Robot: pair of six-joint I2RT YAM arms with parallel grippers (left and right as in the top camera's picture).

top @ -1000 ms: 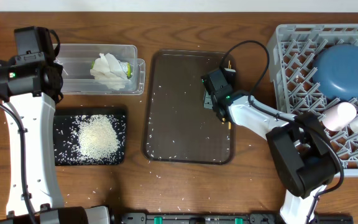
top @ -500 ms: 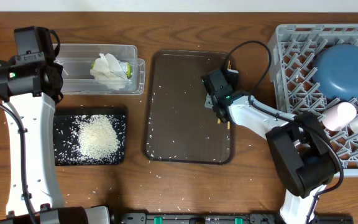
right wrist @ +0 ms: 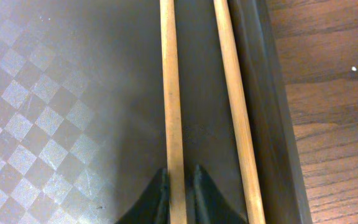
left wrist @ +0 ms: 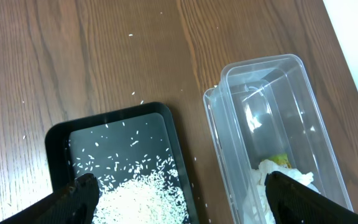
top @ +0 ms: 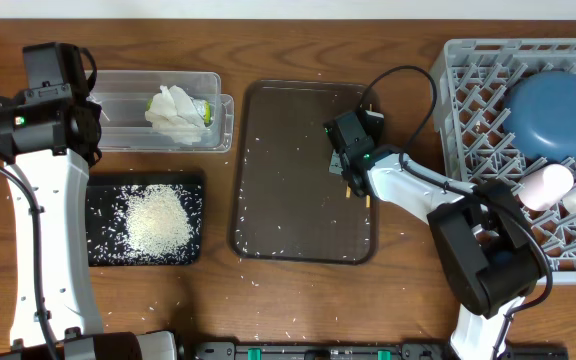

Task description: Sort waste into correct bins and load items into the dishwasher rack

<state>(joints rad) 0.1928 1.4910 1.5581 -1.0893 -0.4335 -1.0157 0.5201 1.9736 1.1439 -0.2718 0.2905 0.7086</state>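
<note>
Right claw [right wrist: 180, 186] clenched on one of two chopsticks [right wrist: 171, 93]; the other lies free just beside it. Both run along the right edge of the brown tray [top: 298, 230], mid-counter [top: 288, 40]. Left claw [left wrist: 182, 196] spread wide and grasping nothing, above the black tray [left wrist: 58, 143] of rice [left wrist: 138, 202] and the clear tub [left wrist: 272, 93] holding the tissue [top: 176, 105], near the counter's left edge. Dark-blue dish [top: 556, 110] sits in the rack [top: 468, 90] at the counter's right edge.

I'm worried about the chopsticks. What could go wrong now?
The right claw pinches only one chopstick, so the other chopstick may be left on the tray. The thin stick might tilt or slip out on the way to the rack.
</note>
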